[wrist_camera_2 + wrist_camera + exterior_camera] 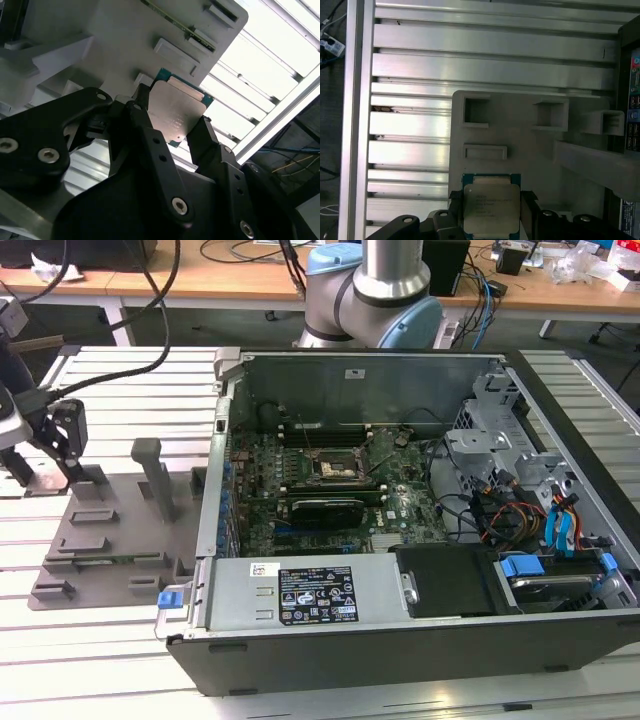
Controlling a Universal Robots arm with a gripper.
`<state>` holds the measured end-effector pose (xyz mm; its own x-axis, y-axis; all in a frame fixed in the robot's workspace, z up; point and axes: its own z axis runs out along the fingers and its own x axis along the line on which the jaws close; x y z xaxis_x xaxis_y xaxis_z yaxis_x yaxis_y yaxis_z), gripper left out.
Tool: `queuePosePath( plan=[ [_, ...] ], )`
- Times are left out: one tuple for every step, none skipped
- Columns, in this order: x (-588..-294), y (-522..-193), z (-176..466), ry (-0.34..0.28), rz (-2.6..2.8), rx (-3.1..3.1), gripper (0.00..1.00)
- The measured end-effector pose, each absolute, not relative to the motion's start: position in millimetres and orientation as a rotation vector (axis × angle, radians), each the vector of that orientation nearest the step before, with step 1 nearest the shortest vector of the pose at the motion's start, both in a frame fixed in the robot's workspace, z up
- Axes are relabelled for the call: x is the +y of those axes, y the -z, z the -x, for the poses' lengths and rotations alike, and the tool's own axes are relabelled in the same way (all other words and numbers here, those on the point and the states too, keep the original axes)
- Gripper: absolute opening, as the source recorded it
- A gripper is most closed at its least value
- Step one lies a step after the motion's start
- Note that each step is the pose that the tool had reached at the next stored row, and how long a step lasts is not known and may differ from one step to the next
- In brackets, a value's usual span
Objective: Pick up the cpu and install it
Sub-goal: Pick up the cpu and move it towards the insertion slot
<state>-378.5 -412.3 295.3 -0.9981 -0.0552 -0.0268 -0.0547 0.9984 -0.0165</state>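
Note:
The cpu [490, 206] is a flat square chip with a silvery-grey top and a green rim. It sits between the two black fingers of my gripper [491, 200], just over the grey plastic fixture tray [520, 145]. In the second wrist view the fingers [146, 117] press against opposite edges of the cpu [176, 107], so my gripper [172, 119] is shut on it. Whether the chip is off the tray [125, 40] I cannot tell. In the exterior view my gripper [72, 462] is low over the tray [110, 535] at the exterior view's left, well away from the motherboard socket [335, 465].
An open computer case [400, 520] lies on the slatted aluminium table [100, 660], with its left wall between the tray and the socket. Upright grey posts [150, 475] stand on the tray. Cables and drive bays [530, 500] crowd the case's right side.

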Motion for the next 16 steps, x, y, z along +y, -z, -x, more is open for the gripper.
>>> queuePosePath(
  plan=[
    [-412.3, -296.1, 378.6, 0.025, 0.086, 3.113, 0.55],
    [-412.3, -297.0, 378.6, 0.025, 0.086, 3.113, 0.55],
    [-412.3, -299.0, 378.5, 0.025, 0.086, 3.113, 0.55],
    [-412.3, -300.6, 378.5, 0.025, 0.086, 3.113, 0.55],
    [-412.3, -302.3, 378.6, 0.025, 0.086, 3.113, 0.55],
    [-412.3, -305.2, 378.5, 0.025, 0.086, 3.113, 0.55],
    [-412.3, -306.8, 378.6, 0.025, 0.086, 3.113, 0.55],
    [-412.3, -308.1, 378.6, 0.025, 0.086, 3.113, 0.55],
    [-412.3, -309.0, 378.6, 0.025, 0.086, 3.113, 0.55],
    [-412.3, -309.9, 378.6, 0.025, 0.086, 3.113, 0.55],
    [-412.3, -311.5, 378.6, 0.025, 0.086, 3.113, 0.55],
    [-412.3, -313.1, 378.6, 0.025, 0.086, 3.113, 0.55],
    [-412.3, -315.8, 378.6, 0.025, 0.086, 3.113, 0.55],
    [-412.3, -317.3, 378.6, 0.025, 0.086, 3.113, 0.55],
    [-412.3, -318.7, 378.6, 0.025, 0.086, 3.113, 0.55],
    [-412.3, -320.7, 378.5, 0.025, 0.086, 3.113, 0.55]
  ],
)
